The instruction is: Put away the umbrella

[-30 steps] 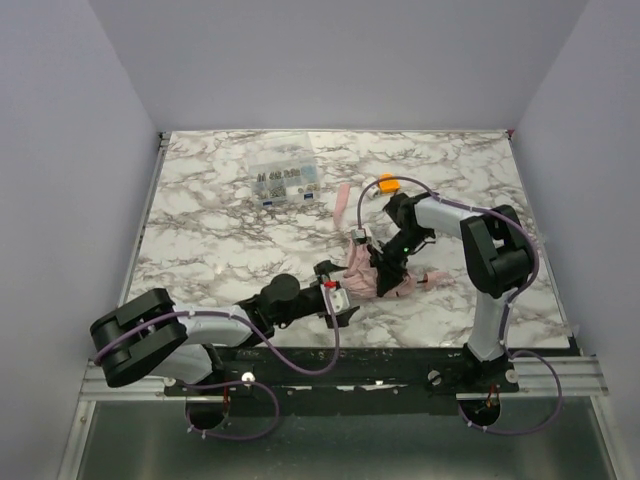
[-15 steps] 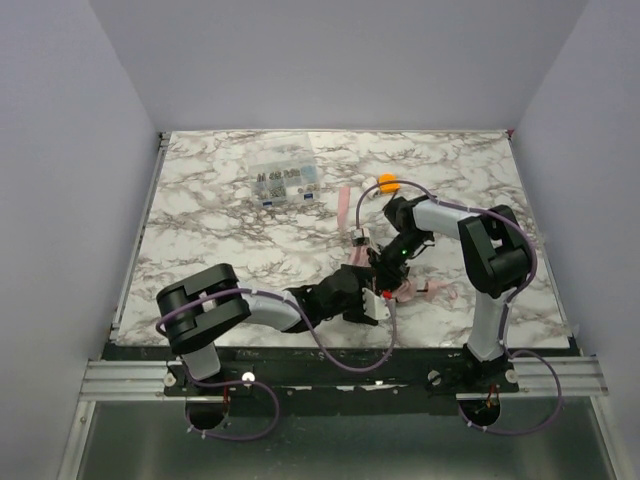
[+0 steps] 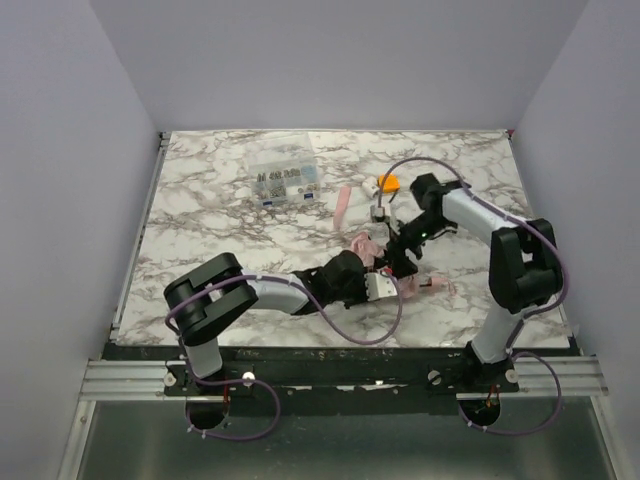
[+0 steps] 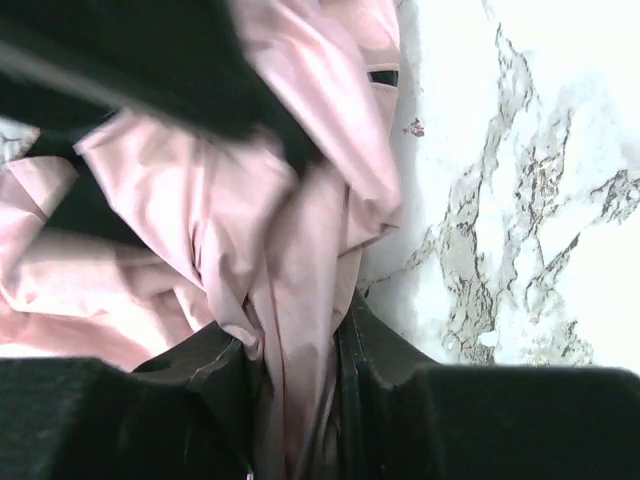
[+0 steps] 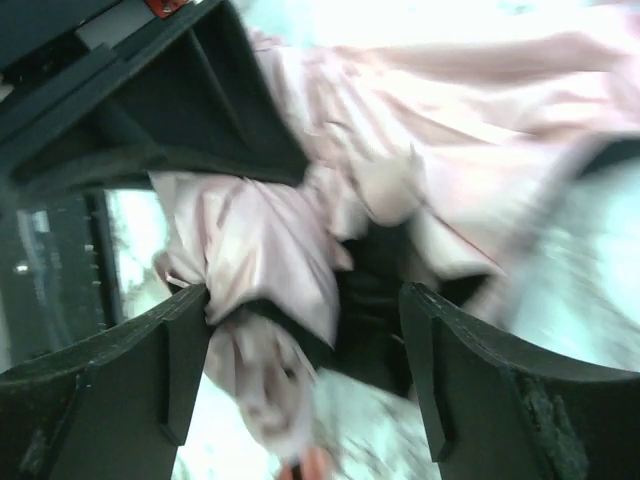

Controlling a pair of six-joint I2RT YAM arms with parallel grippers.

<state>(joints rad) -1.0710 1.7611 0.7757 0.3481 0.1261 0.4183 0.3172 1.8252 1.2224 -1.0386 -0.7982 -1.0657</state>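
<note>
While left jaws pinch the umbrella (pink folds), right jaws gape around it.

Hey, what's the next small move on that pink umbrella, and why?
Probably lift the right gripper clear of the umbrella: its jaws stand open around loose pink folds, while the left gripper is pinched on the fabric and holds it.

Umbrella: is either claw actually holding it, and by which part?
The left gripper pinches a fold of the umbrella by its pink fabric; the right gripper stands open, gripping nothing.
</note>
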